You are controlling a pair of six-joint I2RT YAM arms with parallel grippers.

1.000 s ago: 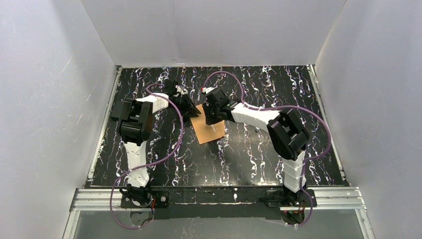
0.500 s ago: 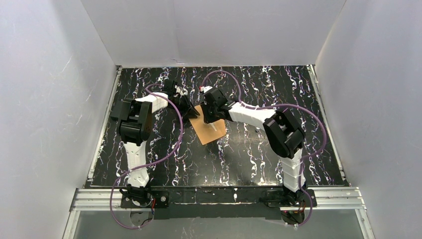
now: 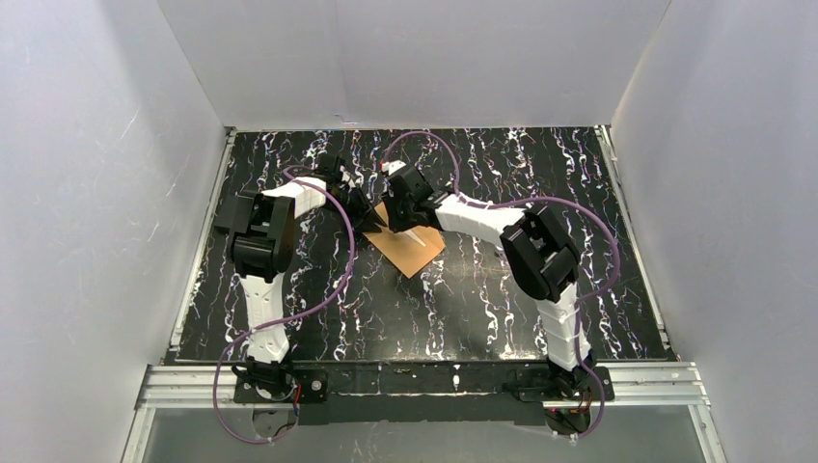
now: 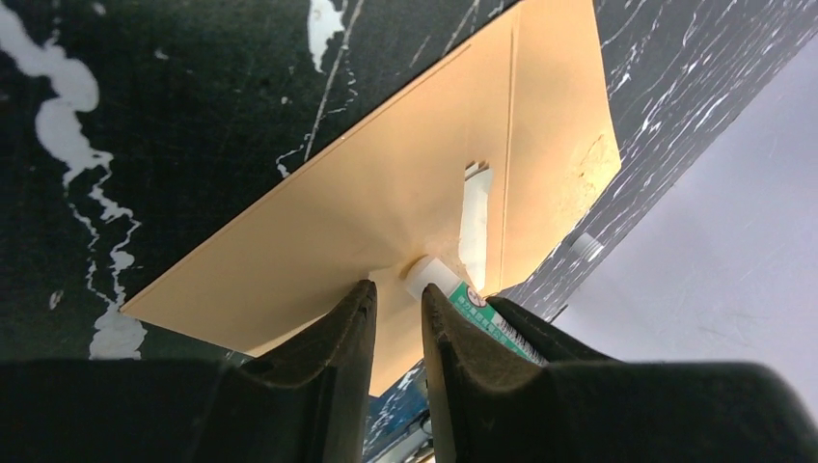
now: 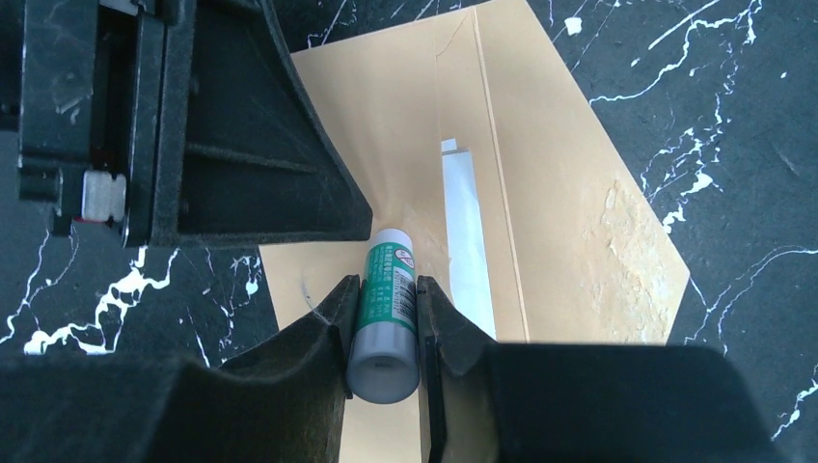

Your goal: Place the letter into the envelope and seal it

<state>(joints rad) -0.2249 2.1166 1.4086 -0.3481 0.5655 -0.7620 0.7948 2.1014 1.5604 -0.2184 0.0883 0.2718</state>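
Tabletop (image 3: pixel 463 309): black with white veining, and my two arms reach in from its near edge.
Left gripper (image 4: pixel 397 289): I see it left of the tabletop's centre. Its tips are down at the left part of the envelope. The fingers stand a narrow gap apart, and I see nothing between them.
Glue stick (image 5: pixel 391 256): a small tube with a green and white label, just to the right of the left gripper's tips. Its white front end is down on the envelope, next to a fold line.
Right gripper (image 5: pixel 386 285): I have it pinching the glue stick, one finger on each side of the tube. It sits almost against the left gripper.
Envelope (image 5: pixel 569 222): orange-brown paper lying flat near the middle of the tabletop, a little toward the far edge. It is turned askew, with one corner pointing at the near edge. A mottled patch marks its right part.
Letter (image 5: pixel 463 227): I see only a narrow white strip in a gap along the envelope's fold. The rest is hidden.
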